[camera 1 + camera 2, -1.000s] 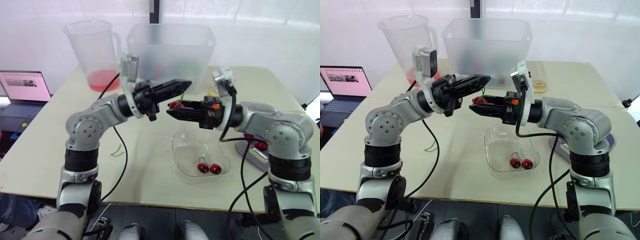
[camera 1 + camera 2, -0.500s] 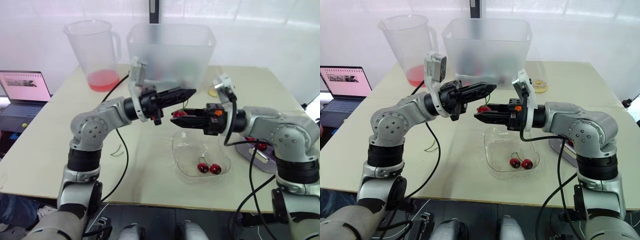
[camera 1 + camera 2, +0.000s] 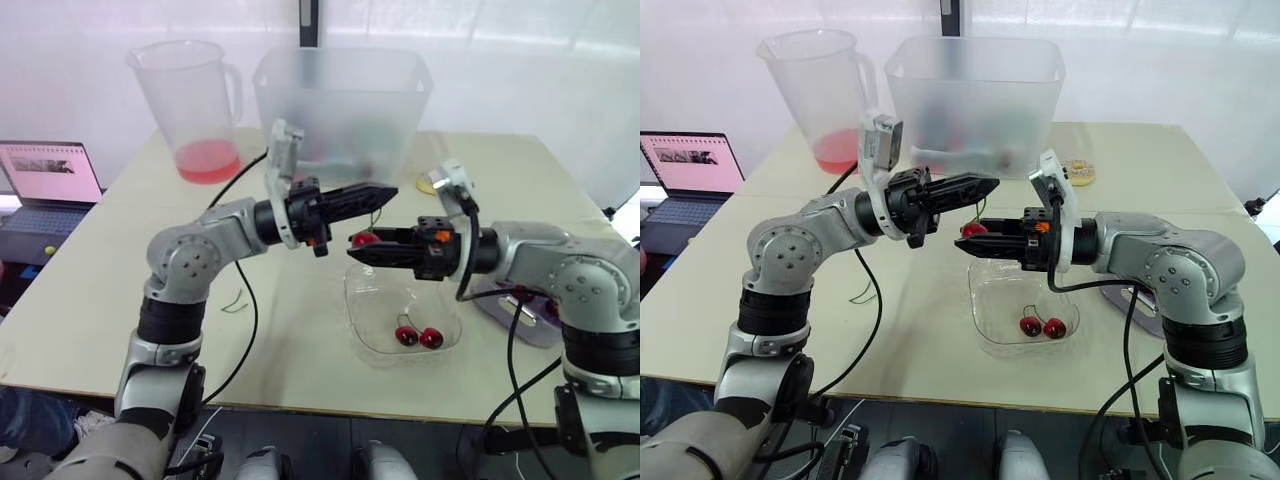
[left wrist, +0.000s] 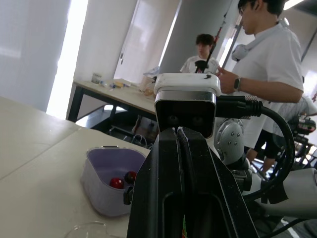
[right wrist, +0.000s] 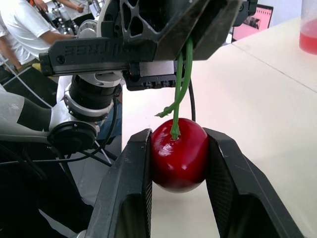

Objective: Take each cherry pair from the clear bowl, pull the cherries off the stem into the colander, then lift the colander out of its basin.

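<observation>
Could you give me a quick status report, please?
Left pincer shut on stem. Right pincer shut on cherry. One pair in clear bowl. Nothing blocking.

Bright, diffuse light comes from the glaring white wall behind the table. A highlight gleams on the cherry; shadows are faint.

No words, numbers or signs can be read anywhere; the laptop beside the worktop has a screen with pink and dark marks, but they are far too small to make out.
</observation>
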